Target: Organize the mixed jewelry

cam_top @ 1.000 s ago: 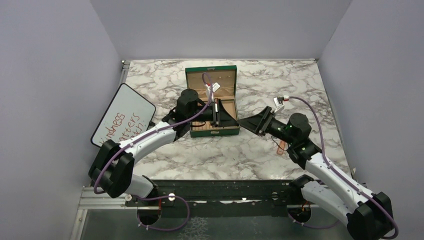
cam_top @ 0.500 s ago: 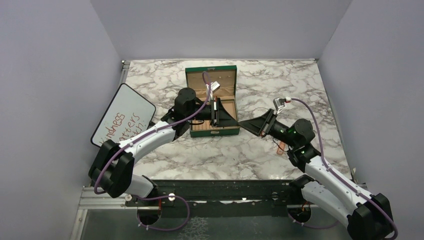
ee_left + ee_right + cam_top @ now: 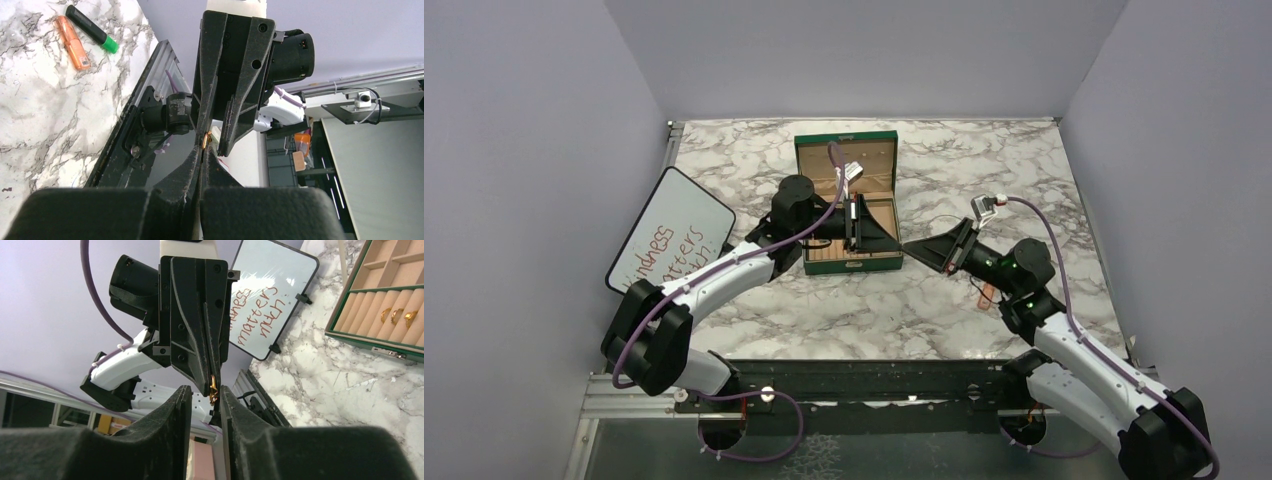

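The left fingers (image 3: 190, 167) pinch a tiny gold ring (image 3: 206, 141) in the air, just right of the green box (image 3: 852, 266), between the spread right fingers (image 3: 175, 415), apparently to pass it over for a better grip.

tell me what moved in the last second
The right arm's wrist drew slightly back toward its base, then held. The left arm edged left a little. The right gripper and left gripper stayed tip to tip by the green box; whiteboard unmoved.

Shiny gold metal ring (image 3: 206, 140), matt black plastic left tool (image 3: 202, 150)
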Available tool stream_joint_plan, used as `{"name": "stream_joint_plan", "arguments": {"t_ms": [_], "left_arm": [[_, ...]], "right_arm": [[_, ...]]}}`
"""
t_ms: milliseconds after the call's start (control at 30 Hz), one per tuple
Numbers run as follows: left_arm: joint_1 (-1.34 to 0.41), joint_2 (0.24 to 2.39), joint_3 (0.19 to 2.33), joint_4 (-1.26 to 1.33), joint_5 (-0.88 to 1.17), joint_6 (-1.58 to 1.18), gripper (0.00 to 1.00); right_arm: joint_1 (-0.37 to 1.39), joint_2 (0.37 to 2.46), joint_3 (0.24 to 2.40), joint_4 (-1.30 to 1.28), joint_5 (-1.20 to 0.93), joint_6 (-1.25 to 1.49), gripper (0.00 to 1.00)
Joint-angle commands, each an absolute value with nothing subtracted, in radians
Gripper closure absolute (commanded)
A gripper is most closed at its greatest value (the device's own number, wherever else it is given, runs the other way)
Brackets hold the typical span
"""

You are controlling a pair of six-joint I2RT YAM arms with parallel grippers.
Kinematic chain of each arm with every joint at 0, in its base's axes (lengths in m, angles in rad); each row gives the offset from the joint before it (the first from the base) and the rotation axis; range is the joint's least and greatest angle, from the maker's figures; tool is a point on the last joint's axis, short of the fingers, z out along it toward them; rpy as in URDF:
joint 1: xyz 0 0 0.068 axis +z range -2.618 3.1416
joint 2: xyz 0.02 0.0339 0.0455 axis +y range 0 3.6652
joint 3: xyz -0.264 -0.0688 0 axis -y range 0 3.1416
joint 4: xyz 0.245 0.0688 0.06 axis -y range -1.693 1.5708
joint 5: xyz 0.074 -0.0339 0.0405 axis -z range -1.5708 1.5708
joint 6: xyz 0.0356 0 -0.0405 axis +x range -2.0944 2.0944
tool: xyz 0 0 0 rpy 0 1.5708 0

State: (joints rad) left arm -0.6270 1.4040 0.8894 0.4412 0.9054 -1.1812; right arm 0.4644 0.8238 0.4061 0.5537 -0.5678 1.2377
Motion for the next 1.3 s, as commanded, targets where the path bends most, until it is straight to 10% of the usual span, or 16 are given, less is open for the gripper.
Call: {"name": "stream_joint_plan", "arguments": {"t_ms": [0,900,1133,1267], "left_arm": [[-0.610,1.382,0.878,0.469,0.935,-1.178,1.00],[-0.603,1.382,0.867,0.469,0.950,-1.170,1.00],[-0.603,1.379,0.868,0.471,0.950,-1.170,1.00],[-0.603,1.379,0.865,0.471,0.948,-1.170,1.00]], "right_arm": [[0.460,0.802,0.437,0.542,-0.565,1.210,0.65],[0.460,0.856,0.471,0.517,-0.533,1.170,0.78],[0.459,0.894,0.479,0.509,-0.544,1.169,0.59],[0.460,0.902,0.467,0.550,-0.552,1.190,0.65]]}}
